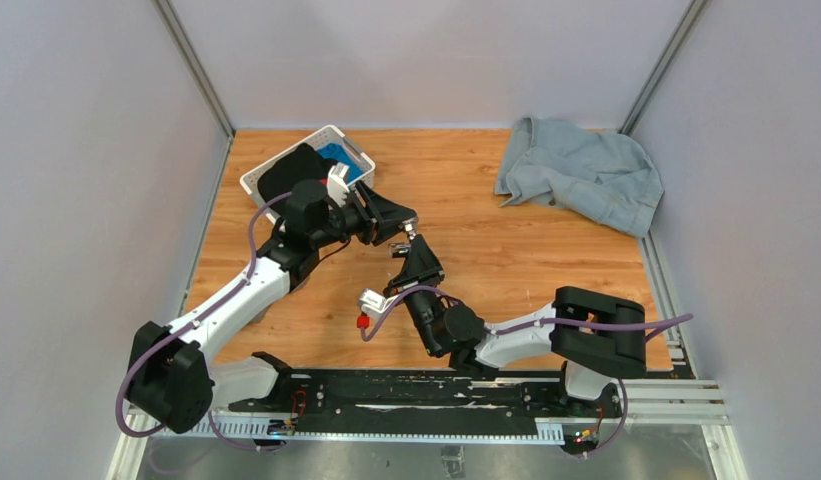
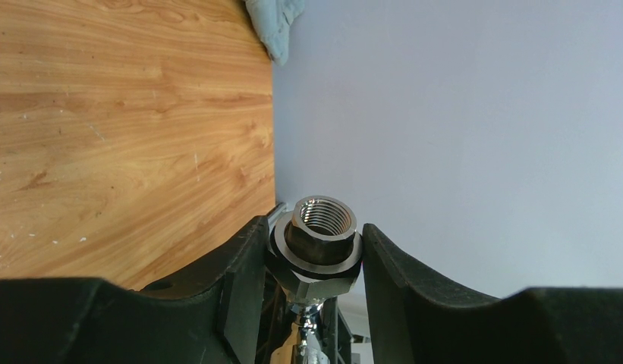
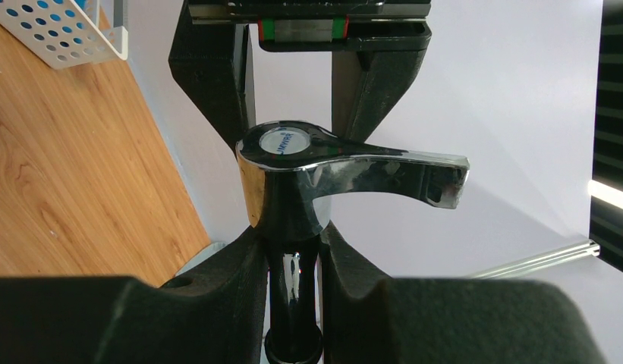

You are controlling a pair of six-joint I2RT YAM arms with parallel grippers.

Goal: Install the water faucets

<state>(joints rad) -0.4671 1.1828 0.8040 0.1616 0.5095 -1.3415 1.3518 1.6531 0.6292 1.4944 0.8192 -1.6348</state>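
The two grippers meet above the middle of the wooden table, with the small silver faucet parts (image 1: 410,236) between them. My left gripper (image 1: 396,222) is shut on the grey threaded nut-like fitting (image 2: 319,243), one finger on each side of its hex flange and its threaded bore facing the camera. The shiny tap (image 2: 308,341) sits right below the fitting, in line with it. My right gripper (image 1: 414,255) is shut on the tap's stem (image 3: 293,269). The tap's chrome handle (image 3: 353,163) sticks out to the right above the right fingertips. The left gripper's black fingers (image 3: 217,76) show beyond it.
A white perforated basket (image 1: 276,165) holding black and blue items stands at the back left; it also shows in the right wrist view (image 3: 58,30). A crumpled blue-grey cloth (image 1: 576,175) lies at the back right. Grey walls enclose the table on three sides.
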